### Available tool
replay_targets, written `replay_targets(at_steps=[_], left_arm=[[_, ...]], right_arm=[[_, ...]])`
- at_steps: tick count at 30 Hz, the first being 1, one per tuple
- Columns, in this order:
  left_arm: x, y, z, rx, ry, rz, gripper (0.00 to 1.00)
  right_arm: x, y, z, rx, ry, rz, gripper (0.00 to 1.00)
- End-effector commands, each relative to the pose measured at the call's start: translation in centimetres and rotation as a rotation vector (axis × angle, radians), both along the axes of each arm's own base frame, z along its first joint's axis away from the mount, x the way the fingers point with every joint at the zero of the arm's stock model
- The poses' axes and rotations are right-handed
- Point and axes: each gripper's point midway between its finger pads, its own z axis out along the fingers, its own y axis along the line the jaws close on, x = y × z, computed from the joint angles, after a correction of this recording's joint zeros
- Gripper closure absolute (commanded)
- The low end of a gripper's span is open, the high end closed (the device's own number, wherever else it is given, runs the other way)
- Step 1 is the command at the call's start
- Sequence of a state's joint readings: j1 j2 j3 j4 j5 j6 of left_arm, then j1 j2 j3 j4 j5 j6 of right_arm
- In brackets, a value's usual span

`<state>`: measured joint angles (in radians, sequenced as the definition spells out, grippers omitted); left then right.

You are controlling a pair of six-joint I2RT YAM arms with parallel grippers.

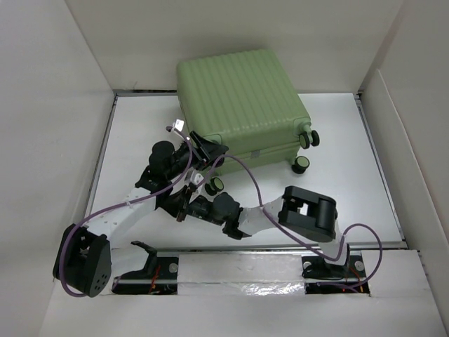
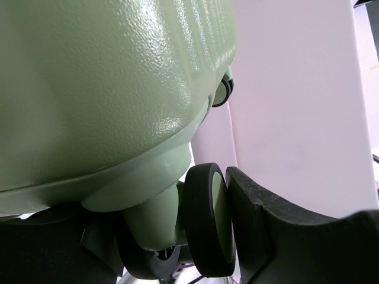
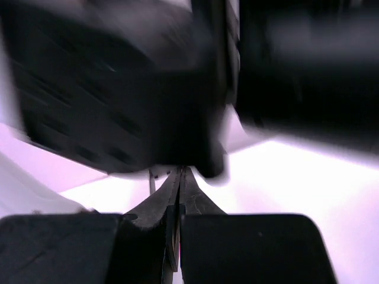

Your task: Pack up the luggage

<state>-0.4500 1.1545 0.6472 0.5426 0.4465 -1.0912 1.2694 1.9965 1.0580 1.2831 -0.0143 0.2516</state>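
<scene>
With the closed luggage (image 1: 242, 98) lying at the table's (image 1: 337, 182) far edge, the left gripper (image 1: 203, 153), 1 finger (image 2: 260, 236) against a wheel (image 2: 204, 219) and its clamping impossible to tell, should pull slowly, while the right gripper (image 3: 179, 189), fingers pressed together, holds nothing.

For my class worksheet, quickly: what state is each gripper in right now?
Left gripper: closed on a wheel.
Right gripper: closed, holding nothing.

Pebbled, faintly glossy plastic luggage (image 2: 106, 89)
</scene>
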Motion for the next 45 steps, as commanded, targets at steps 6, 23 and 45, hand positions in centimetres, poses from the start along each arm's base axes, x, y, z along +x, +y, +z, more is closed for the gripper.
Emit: replay_targets(at_steps=[6,23,45], left_arm=[[-6.6,0.0,15.3,-0.195,-0.563,-0.154,1.0],[-7.6,-4.5,10.1,-0.161,-0.497,-0.233,1.0],[-10.5,-10.9,9.2,-0.3,-0.468,-0.375,1.0]], right_arm=[[2.1,-7.9,-1.7,0.04,0.043,-0.23,1.0],[9.9,-20.5,-8.0,-0.254,0.06,-0.581,0.41],[12.2,-27.4,-8.2,-0.438,0.039,-0.709,0.4]])
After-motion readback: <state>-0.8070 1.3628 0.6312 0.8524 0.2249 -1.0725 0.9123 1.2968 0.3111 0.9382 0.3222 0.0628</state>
